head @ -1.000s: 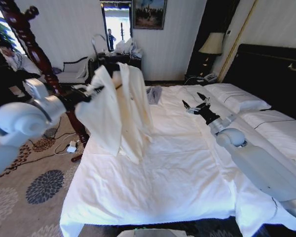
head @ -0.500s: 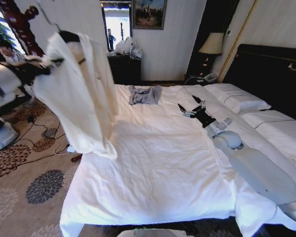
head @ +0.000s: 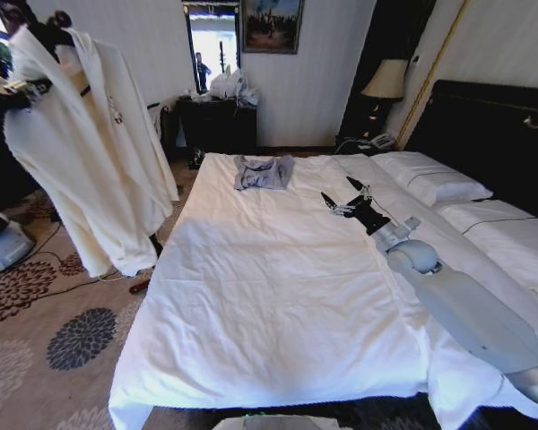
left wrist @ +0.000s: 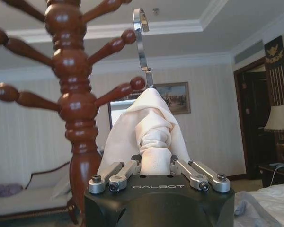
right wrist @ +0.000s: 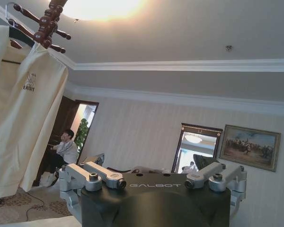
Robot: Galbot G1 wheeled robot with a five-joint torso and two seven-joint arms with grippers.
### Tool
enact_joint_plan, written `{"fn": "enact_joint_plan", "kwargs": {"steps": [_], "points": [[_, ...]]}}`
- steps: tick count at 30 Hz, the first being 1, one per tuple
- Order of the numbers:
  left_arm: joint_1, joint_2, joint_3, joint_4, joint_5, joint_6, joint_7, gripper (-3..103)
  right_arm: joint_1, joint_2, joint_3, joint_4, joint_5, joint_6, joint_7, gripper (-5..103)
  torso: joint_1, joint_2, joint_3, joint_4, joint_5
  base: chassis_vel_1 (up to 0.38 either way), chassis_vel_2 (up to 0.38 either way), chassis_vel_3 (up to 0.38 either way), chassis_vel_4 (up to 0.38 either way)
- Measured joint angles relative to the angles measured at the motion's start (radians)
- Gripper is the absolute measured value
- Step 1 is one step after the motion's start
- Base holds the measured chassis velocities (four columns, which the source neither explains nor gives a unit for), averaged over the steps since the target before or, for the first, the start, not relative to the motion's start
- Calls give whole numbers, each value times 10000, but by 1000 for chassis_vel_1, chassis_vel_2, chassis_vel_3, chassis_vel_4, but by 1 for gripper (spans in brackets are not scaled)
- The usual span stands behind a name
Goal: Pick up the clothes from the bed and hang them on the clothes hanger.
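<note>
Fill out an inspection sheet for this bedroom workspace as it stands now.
Surface: bed, white duvet, smooth.
Job's things: clothes off the bed, raised beside the wooden coat stand; clothes hanger hook near a peg, not visibly hooked.
Clutter: small grey garment on the bed.
Grippers: left claw shut on the clothes; right claw open over the bed.
Cables: cable across the carpet.
Surroundings: lamp, painting.

Striped walls [head: 323, 72], floral carpet [head: 36, 331], framed painting [head: 272, 24], bedside lamp [head: 385, 81], maybe a mirror/doorway [head: 212, 45].
</note>
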Motion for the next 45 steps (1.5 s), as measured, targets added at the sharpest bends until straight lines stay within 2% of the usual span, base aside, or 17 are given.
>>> {"fn": "enact_joint_plan", "kwargs": {"steps": [11, 15, 19, 24, 36, 45], "points": [[-1075, -974, 796, 1291, -156, 361, 234, 19, -26, 66, -66, -77, -25, 24, -87, 100, 0, 0, 0, -3, 2, 0, 0, 0, 0], [-1286, -1302, 889, 1634, -16, 363, 493, 19, -82, 56, -55, -109, -27, 50, -98, 100, 1, 0, 0, 3, 0, 0, 0, 0, 0], [-1729, -1785, 1040, 2120, 440, 132, 785, 19, -150, 96, -32, -173, -42, 72, -101, 100, 0, 0, 0, -4, 1, 0, 0, 0, 0], [-2435, -2249, 1368, 2748, 757, -27, 1078, 19, -222, 173, -25, -241, -55, 73, -99, 100, 1, 0, 1, 1, 2, 0, 0, 0, 0], [-3458, -3156, 1925, 4330, 1213, -316, 1656, 19, -336, 199, 3, -353, -59, 67, -55, 100, 0, 0, 0, 1, 1, 0, 0, 0, 0], [-4395, -3790, 2877, 5564, 1507, -484, 2288, 19, -428, 237, 34, -361, -59, 55, -24, 100, 0, 0, 0, 0, 1, 0, 0, 0, 0]]}}
